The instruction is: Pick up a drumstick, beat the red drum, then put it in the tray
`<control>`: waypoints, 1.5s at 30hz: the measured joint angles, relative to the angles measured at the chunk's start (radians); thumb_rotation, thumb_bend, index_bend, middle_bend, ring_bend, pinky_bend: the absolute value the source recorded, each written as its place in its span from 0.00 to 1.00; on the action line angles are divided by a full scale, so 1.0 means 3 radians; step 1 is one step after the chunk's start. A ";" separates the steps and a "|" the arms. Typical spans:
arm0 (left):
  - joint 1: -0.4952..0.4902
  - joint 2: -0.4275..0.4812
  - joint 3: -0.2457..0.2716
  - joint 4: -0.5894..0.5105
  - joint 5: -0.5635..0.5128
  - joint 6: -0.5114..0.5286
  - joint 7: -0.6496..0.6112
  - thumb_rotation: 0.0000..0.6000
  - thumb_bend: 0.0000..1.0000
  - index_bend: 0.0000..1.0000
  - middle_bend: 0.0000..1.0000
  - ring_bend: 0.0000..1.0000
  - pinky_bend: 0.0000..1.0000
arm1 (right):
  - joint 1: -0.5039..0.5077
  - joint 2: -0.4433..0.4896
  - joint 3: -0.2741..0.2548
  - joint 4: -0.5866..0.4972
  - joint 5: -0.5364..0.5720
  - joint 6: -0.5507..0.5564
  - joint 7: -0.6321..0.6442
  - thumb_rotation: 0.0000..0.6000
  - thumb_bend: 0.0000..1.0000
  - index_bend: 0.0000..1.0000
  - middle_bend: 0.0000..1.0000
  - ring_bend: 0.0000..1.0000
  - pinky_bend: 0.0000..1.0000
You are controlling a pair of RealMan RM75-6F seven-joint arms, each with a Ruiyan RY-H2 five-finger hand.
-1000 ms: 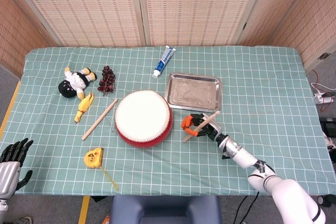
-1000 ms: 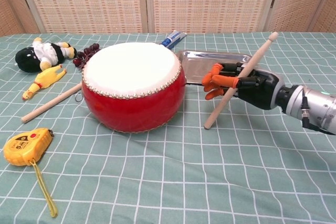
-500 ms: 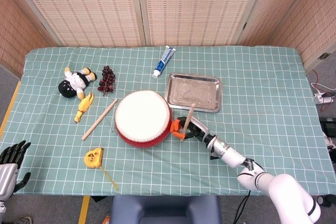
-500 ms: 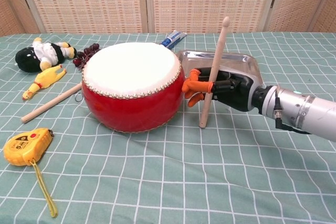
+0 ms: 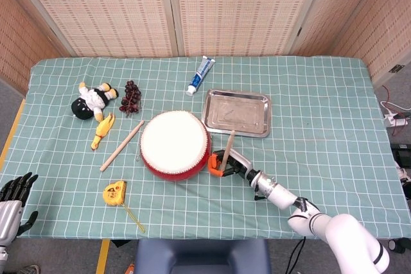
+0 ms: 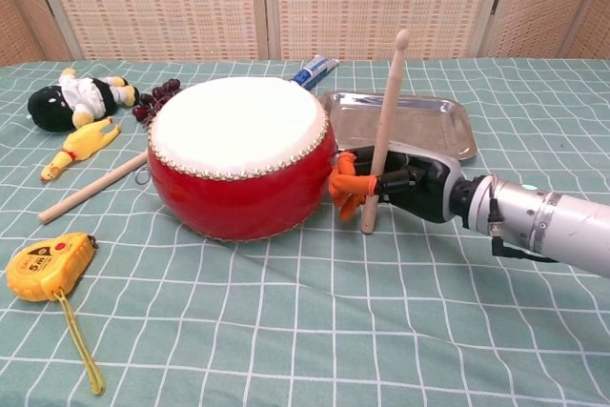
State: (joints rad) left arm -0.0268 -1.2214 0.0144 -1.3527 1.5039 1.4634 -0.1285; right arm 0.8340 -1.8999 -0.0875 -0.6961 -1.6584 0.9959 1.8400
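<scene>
Drumstick (image 6: pixel 384 121) is picked up: right hand (image 6: pixel 398 183) grips it near-upright, just beside the red drum (image 6: pixel 240 154). The beat looks not landed yet, and the drop into the tray (image 6: pixel 448 131) is left. Left hand (image 5: pixel 14 190) idles with fingers spread, holding nothing.

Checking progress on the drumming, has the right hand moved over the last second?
Yes. The right hand, holding the drumstick, moved left toward the red drum, away from the tray.

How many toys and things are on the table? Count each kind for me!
Drumsticks: 2, one in the right hand at, one lying at
Red drum: 1
Tray: 1
Plush doll: 1
Rubber chicken: 1
Grapes: 1 bunch
Toothpaste tube: 1
Tape measure: 1
Total: 9
</scene>
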 measured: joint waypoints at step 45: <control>0.0018 -0.0029 0.0001 0.0040 0.0086 0.0097 -0.0064 1.00 0.32 0.03 0.01 0.00 0.02 | -0.0190 0.1318 0.0443 -0.1796 0.0717 -0.0039 -0.3511 1.00 0.68 1.00 1.00 1.00 1.00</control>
State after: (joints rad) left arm -0.0214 -1.2300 0.0146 -1.3408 1.5298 1.4925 -0.1476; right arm 0.7771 -1.5045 0.0455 -1.2348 -1.4434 0.9842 0.7867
